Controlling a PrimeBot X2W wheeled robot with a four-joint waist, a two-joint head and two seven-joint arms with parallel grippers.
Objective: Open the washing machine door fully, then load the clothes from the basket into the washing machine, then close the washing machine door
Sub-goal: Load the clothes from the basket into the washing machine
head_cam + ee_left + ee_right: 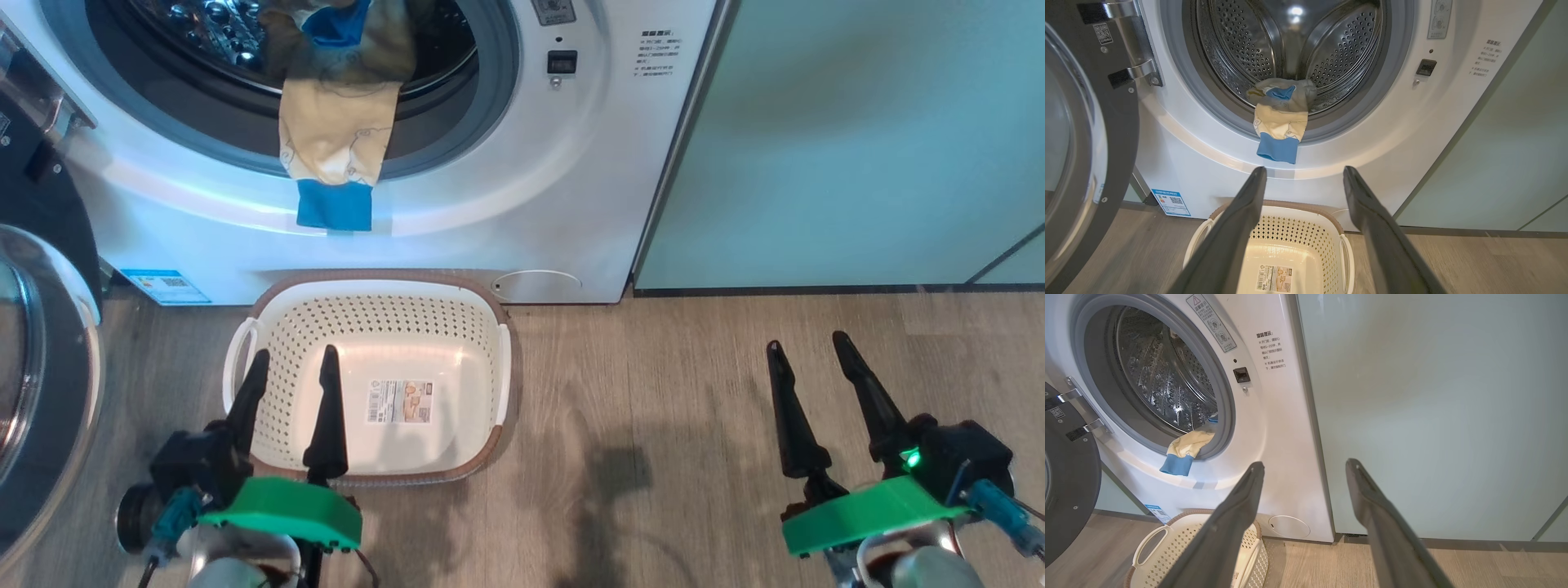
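The white washing machine point(522, 212) point(1200, 171) point(1286, 457) stands with its black round door point(41, 384) point(1081, 143) point(1069, 486) swung open to the left. The clothes point(335, 131) point(1280, 120) point(1186, 451), pale yellow with blue cuffs, hang over the grey ring of the drum mouth, partly inside the drum and partly outside. On the floor in front lies the cream basket point(310, 327) point(1306, 232) point(1167, 547), with only a label on its bottom. My left gripper point(294, 367) point(1303, 173) is open above the basket's near left corner. My right gripper point(812, 347) point(1304, 467) is open over the floor to the right.
A pale green cabinet point(857, 139) point(1433, 416) adjoins the washer on the right. Wood-look floor point(694, 425) stretches between the basket and my right gripper. The open door takes up the left side beside my left arm.
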